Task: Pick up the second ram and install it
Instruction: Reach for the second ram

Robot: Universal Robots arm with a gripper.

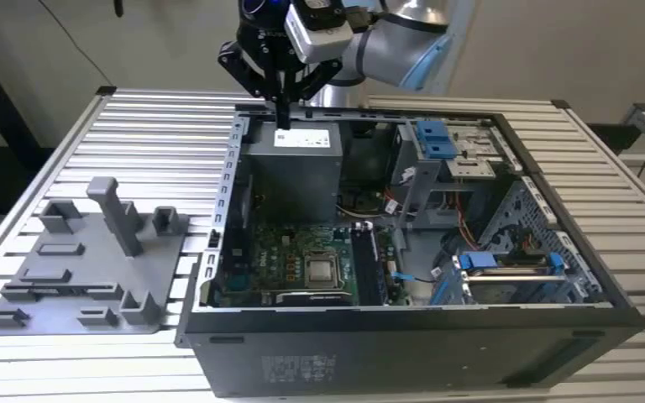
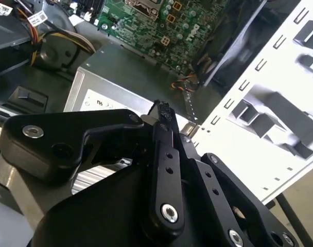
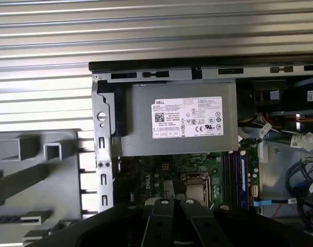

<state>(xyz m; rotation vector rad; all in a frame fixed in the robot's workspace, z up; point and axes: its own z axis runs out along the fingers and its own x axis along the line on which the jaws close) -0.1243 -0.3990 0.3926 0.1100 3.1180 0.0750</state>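
The computer case (image 1: 412, 353) lies on its side on the slatted tabletop (image 1: 631, 214) with its open flank turned up, I take it so that the arm (image 1: 401, 34) can reach straight down to the motherboard (image 1: 289, 252). In the exterior view the tool (image 1: 283, 124) hangs at twelve o'clock from the board, high over the far rim of the case and above the grey power supply (image 1: 295, 176). It points straight down, and that height looks chosen to clear the case walls. In the second wrist view its fingers (image 2: 164, 149) are drawn in narrow, close against each other; whether they pinch anything thin I cannot tell. At nine o'clock from the case sits the grey tray (image 1: 171, 269) with its upright post (image 1: 115, 214) and low blocks, a fixture made, I'd say, to keep parts in known spots. Its holders look plain grey to me. As for the second ram, I cannot single it out. Dark strips stand in the memory slots (image 1: 368, 264) at three o'clock from the processor socket (image 1: 325, 270), well apart from the tool. It may already be seated among them, but from where I stand that is only a guess.
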